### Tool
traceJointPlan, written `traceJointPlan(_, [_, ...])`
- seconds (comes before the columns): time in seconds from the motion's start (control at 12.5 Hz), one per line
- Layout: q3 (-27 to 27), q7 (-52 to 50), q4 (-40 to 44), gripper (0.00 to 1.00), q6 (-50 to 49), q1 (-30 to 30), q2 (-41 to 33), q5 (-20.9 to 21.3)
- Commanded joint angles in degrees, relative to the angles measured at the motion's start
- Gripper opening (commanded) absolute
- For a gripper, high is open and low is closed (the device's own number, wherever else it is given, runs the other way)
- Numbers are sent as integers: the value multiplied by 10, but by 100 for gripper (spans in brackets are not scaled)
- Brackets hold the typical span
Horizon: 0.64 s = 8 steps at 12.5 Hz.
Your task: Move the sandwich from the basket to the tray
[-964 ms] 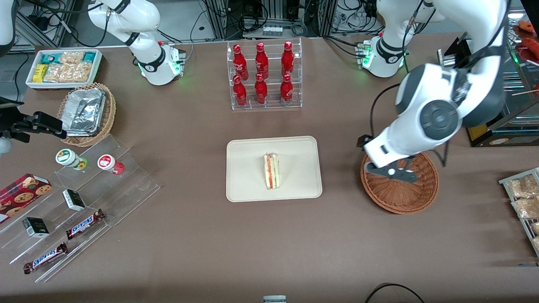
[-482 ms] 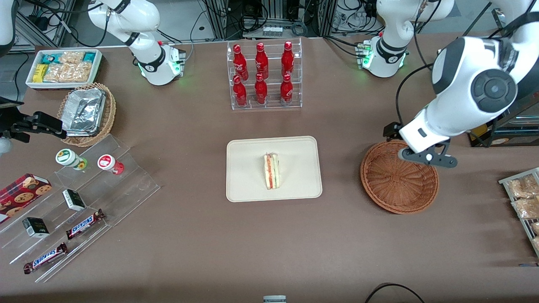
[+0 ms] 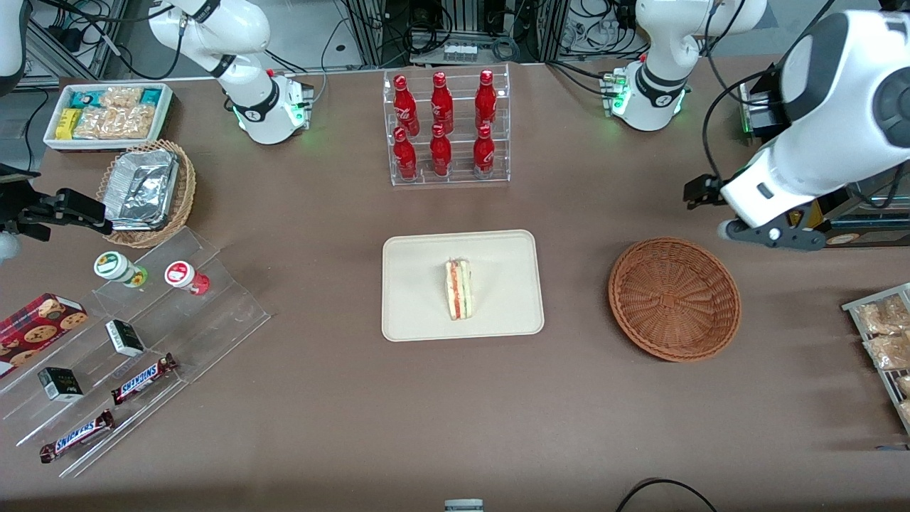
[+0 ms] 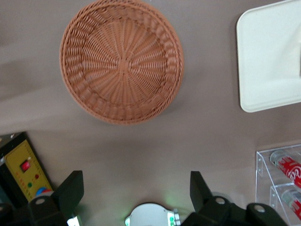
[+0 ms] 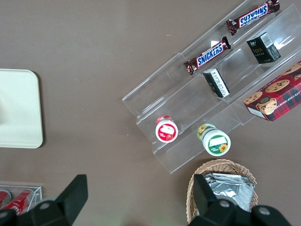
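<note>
Pale sandwich (image 3: 459, 289) on tray (image 3: 419, 313); claw (image 4: 136, 190) spread.

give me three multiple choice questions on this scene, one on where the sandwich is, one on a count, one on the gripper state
1. Where is the sandwich?
A. in the basket
B. on the tray
C. on the bare table

2. How many red bottles stand in the clear rack?
A. four
B. six
C. eight

3. How is the gripper?
A. open and holding nothing
B. shut on the sandwich
C. shut on the basket rim

Answers:
1 B, it lies near the middle of the tray, and the basket holds nothing.
2 B, two rows of three.
3 A, its fingers stand wide apart above the table beside the basket.
</note>
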Motion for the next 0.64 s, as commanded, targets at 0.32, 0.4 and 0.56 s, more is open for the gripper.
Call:
traceJointPlan(0.32, [15,11,58,100,-102,36,-29,6])
traceJointPlan(0.4, [-13,12,58,100,-109,69,-34,5])
traceJointPlan(0.56, [-1,12,58,100,-108,54,-37,9])
